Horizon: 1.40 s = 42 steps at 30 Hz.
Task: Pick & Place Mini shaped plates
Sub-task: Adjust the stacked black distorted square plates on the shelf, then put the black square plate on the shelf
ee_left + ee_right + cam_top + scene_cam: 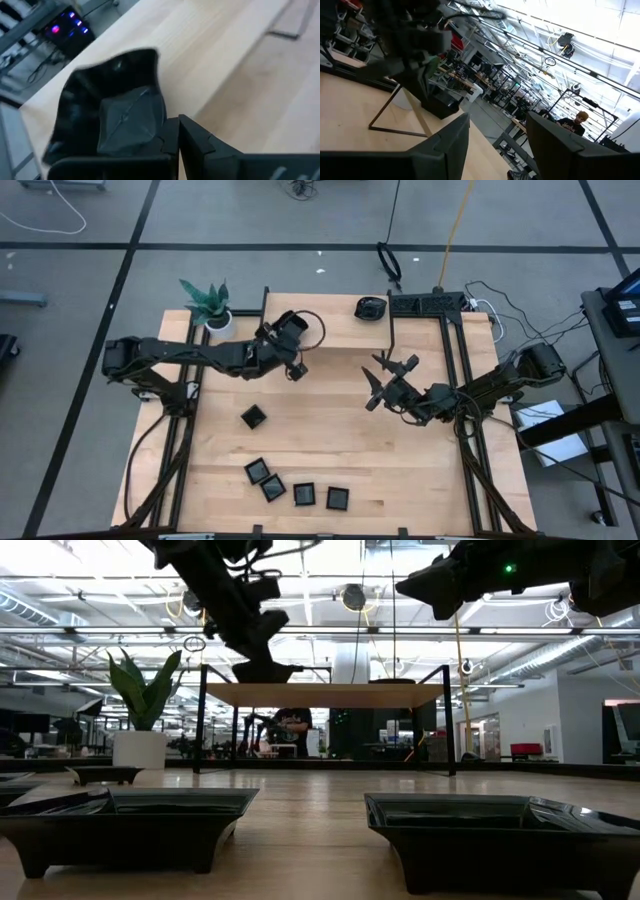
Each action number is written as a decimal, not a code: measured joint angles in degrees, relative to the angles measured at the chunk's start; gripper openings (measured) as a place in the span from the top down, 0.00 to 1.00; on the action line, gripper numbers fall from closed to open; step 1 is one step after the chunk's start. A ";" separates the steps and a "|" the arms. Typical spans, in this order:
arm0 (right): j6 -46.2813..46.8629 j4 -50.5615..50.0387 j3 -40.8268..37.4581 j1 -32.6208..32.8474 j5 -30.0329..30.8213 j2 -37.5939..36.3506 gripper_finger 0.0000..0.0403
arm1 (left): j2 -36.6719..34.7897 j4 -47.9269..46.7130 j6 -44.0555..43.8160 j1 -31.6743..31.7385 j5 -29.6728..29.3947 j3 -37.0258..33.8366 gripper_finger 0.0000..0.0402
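Nearest to me, four mini shaped plates (296,487) lie in a loose row along the table's (420,480) front edge, and a fifth plate (253,417) sits alone a little farther in. Beyond that, I see my left gripper (296,367) raised above the wood, fingers clamped narrow on a black plate (115,117) that hangs clear of the surface. My right gripper (380,385) hovers mid-table with its fingers (445,142) apart and nothing between them. Farthest back stand a potted plant (209,304) and one rounded dish (370,307).
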 joint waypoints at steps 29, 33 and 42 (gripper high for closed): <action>7.71 -26.30 10.61 15.17 8.04 -0.37 0.55 | -25.64 37.42 9.91 -19.46 7.29 -26.31 0.95; 27.49 -58.19 24.25 19.63 0.50 0.21 0.55 | -27.71 48.69 10.72 -23.76 7.59 -37.06 0.98; 66.64 -107.72 57.87 17.31 -29.28 19.84 0.55 | -28.97 74.54 21.56 -27.77 5.70 -47.99 0.95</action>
